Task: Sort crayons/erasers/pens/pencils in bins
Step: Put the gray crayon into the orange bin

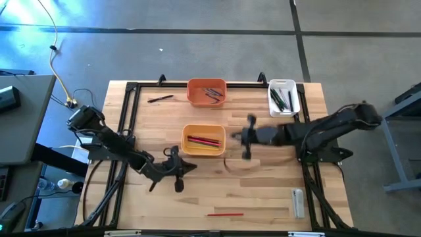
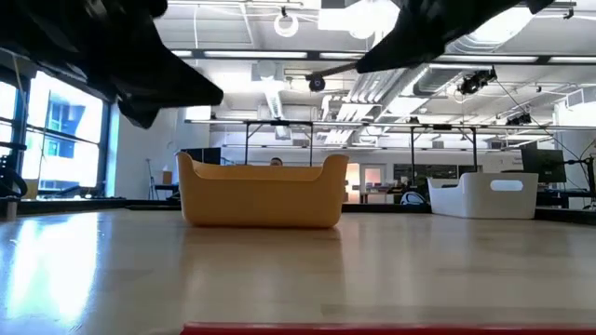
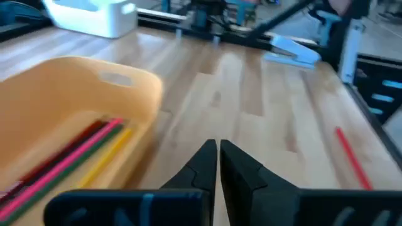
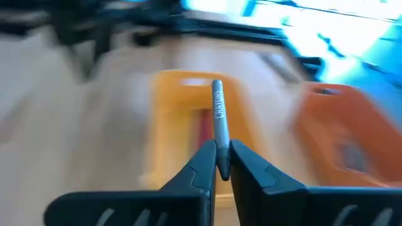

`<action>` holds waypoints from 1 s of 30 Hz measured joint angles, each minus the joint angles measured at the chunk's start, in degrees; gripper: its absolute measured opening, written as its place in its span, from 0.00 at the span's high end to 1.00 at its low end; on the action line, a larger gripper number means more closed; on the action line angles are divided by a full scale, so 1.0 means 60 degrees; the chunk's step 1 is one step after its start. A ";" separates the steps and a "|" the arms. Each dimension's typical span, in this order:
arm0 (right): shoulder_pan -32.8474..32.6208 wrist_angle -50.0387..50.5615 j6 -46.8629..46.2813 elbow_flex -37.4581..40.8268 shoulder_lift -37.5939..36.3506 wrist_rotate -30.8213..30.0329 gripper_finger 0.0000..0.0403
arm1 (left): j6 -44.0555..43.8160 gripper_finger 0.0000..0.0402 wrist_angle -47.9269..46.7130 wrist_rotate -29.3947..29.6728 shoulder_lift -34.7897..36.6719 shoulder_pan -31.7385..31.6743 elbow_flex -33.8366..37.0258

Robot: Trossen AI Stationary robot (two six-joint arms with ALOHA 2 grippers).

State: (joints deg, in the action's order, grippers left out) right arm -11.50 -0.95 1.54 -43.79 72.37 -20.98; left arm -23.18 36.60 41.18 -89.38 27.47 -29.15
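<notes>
Now right pincer (image 4: 218,164) clamped on grey crayon (image 4: 218,119); left pincer (image 3: 218,164) together, empty.

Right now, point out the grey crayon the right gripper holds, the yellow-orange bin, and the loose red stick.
grey crayon (image 4: 217,119), right wrist view, mid-shaft.
yellow-orange bin (image 1: 185,140), high view, its left wall.
red stick (image 1: 225,214), high view, mid-length.

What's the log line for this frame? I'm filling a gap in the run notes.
right gripper: shut on grey crayon, near yellow bin | left gripper: shut, empty, beside bin | red stick loose on table
</notes>
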 joint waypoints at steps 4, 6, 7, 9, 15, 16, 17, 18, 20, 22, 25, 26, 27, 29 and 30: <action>0.1687 -0.0563 0.0072 -0.0007 -0.0399 0.0187 0.96 | 0.0164 1.00 0.0840 0.0014 0.0004 -0.0328 0.0521; 0.2635 -0.0815 0.0173 -0.0032 -0.0253 0.0699 0.96 | 0.0326 0.99 0.0955 -0.0002 0.0004 -0.0462 0.0551; 0.3119 -0.0958 0.0169 -0.0156 -0.0042 0.0983 0.96 | 0.0427 0.99 0.1010 0.0005 0.0007 -0.0518 0.0551; 0.4027 -0.0865 0.0149 -0.0437 0.0405 0.1578 0.96 | 0.0669 1.00 0.1090 0.0007 0.0007 -0.0626 0.0559; 0.6095 -0.0354 0.0095 -0.2519 0.2764 0.3161 0.96 | 0.0972 1.00 0.1307 0.0311 0.0007 -0.0898 0.0566; 0.6388 -0.0017 0.0055 -0.2979 0.3228 0.3447 0.96 | 0.0964 1.00 0.1314 0.0289 0.0007 -0.0932 0.0563; 0.6618 0.0238 0.0040 -0.3505 0.3732 0.3656 0.96 | 0.0888 1.00 0.1304 0.0241 0.0007 -0.0978 0.0559; 0.6814 0.0397 0.0036 -0.4030 0.4227 0.3847 0.96 | 0.0847 1.00 0.1304 0.0231 0.0007 -0.1009 0.0559; 0.7180 0.1097 0.0033 -0.5034 0.5147 0.4149 0.96 | 0.0821 1.00 0.1291 0.0224 0.0007 -0.1018 0.0559; 0.7412 0.1492 -0.0054 -0.6006 0.6052 0.4567 0.96 | 0.0823 1.00 0.1258 0.0221 0.0007 -0.1014 0.0559; 0.7634 0.2388 -0.0423 -0.7325 0.7220 0.5250 0.96 | 0.0758 1.00 0.1162 0.0104 0.0007 -0.1007 0.0555; 0.7662 0.2679 -0.0466 -0.7688 0.7526 0.5353 0.96 | 0.0747 1.00 0.1154 0.0082 0.0007 -0.1007 0.0559; 0.7682 0.3034 -0.0485 -0.8019 0.7801 0.5375 0.96 | 0.0736 1.00 0.1132 0.0009 0.0007 -0.1007 0.0555; 0.7678 0.3420 -0.0508 -0.8573 0.8283 0.5403 0.96 | 0.0730 1.00 0.1081 -0.0004 0.0007 -0.1007 0.0555; 0.7671 0.3640 -0.0506 -0.8799 0.8477 0.5404 0.96 | 0.0721 1.00 0.1086 -0.0005 0.0007 -0.1007 0.0555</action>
State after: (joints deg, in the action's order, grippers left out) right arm 34.52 20.89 -1.50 -96.59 123.23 11.44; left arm -18.85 43.12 41.15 -89.34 21.43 -25.82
